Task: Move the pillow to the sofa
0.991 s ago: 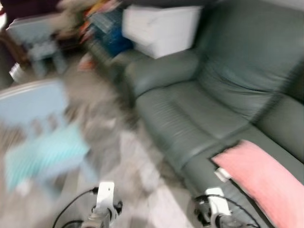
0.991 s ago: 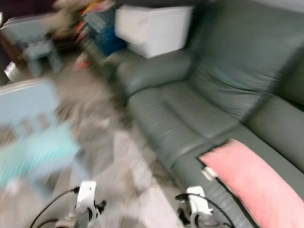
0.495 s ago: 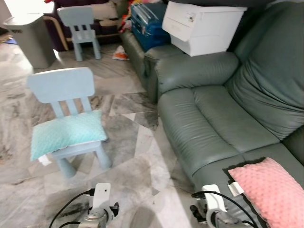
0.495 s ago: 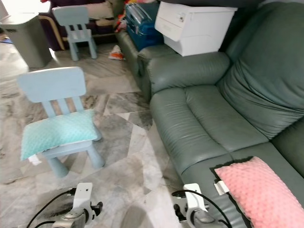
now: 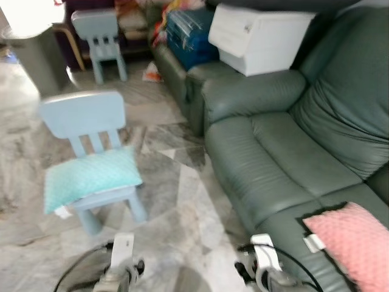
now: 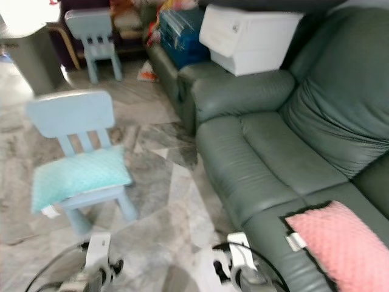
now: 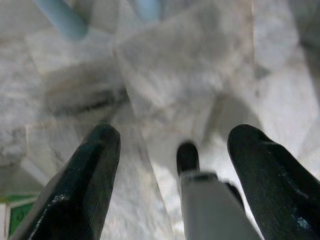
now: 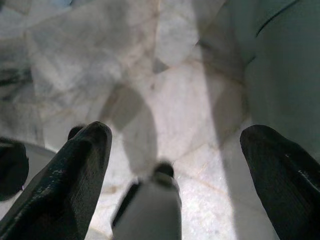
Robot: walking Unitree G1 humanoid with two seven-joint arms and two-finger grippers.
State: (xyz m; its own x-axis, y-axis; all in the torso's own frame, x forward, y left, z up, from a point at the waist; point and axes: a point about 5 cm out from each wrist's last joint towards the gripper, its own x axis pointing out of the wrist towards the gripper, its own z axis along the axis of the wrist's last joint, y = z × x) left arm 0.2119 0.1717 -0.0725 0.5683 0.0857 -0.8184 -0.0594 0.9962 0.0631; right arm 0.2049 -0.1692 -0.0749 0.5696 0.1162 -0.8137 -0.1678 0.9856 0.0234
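Pillow is sitting on the seat of the small blue chair, over on my left, with a white tag hanging off its near corner. That teal one is prob the one I'm supposed to move, since it's not on the sofa yet. I'm looking down at it from a bit away, w/ bare marble floor between us, so imo the step in hand is walking up to it.

My left gripper is hanging low over the floor w/ both fingers spread wide, nothing between them. The right gripper is doing the same, splayed apart and empty, pointing at the tiles right by the sofa base.

Stuff I'm worrying about, left to right:
- the chair looks light, so if I'm coming in too low or pushing the pillow sideways, the whole thing could be sliding or tipping instead of the pillow coming up
- the pillow is soft and squishy, so two thin fingers pinching just an edge could be letting it sag and slip out mid-walk
- cables are looping off both wrists near my legs and could be snagging while I'm stepping
- a pink pillow is already lying on the sofa seat to my right. It's closer to my right arm, so I could be grabbing the wrong one tbh

Views are a bit blurry rn, so lining up while moving is risky.
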